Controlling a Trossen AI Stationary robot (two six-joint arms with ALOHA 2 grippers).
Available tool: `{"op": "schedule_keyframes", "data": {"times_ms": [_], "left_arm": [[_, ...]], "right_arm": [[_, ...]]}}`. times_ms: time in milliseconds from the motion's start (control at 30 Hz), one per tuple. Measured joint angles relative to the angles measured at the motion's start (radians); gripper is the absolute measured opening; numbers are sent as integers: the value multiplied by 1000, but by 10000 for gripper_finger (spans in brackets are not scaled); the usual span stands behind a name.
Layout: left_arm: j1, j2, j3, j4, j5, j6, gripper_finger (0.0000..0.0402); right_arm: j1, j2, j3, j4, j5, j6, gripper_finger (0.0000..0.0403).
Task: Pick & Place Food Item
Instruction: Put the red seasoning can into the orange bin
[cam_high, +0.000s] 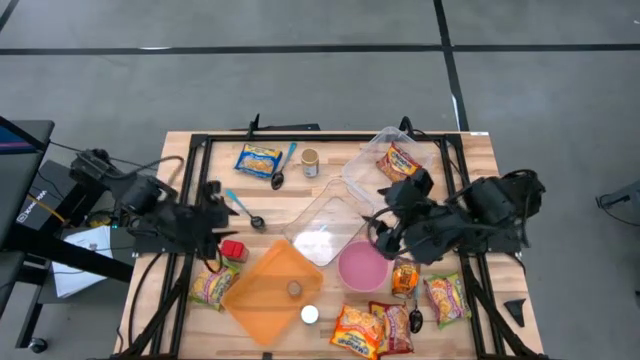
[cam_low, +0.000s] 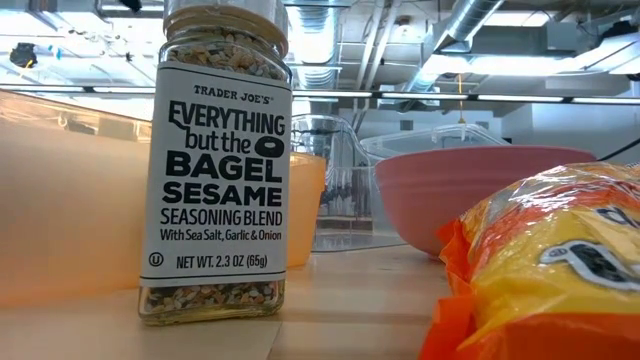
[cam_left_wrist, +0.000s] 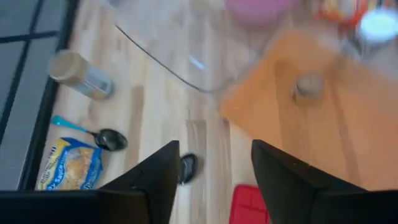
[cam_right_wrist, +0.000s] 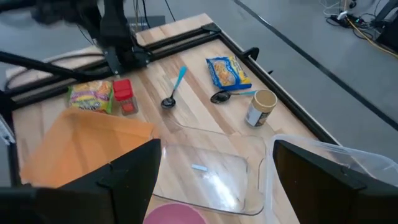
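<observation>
Seasoning jar (cam_low: 217, 160) against orange tray (cam_high: 268, 287), bare wood alongside.

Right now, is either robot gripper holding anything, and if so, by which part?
No. The left gripper is open over bare wood beside the red-capped jar. The right gripper is wide open above the clear dish, with nothing between its fingers.
</observation>
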Motion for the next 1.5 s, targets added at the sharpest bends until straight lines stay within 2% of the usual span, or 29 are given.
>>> {"op": "schedule_keyframes", "data": {"times_ms": [167,267,433,633,800,1233,1500], "left_arm": [[20,129,0,-12,96,50,263],[20,201,-1,-60,119,51,290],[11,222,-127,-32,178,51,309],[20,160,-352,92,271,50,304],[33,139,-474,183,332,50,301],[64,162,-470,193,330,49,274],[64,162,-470,193,328,49,226]], "right_arm": [[-1,-42,0,0,0,-2,306],[-1,-64,0,0,1,-14,306],[0,-81,1,0,1,-28,306],[0,-81,1,0,1,-46,306],[0,-70,1,0,1,-48,306],[0,-72,1,0,8,-45,306],[0,-72,1,0,8,-45,306]]}}
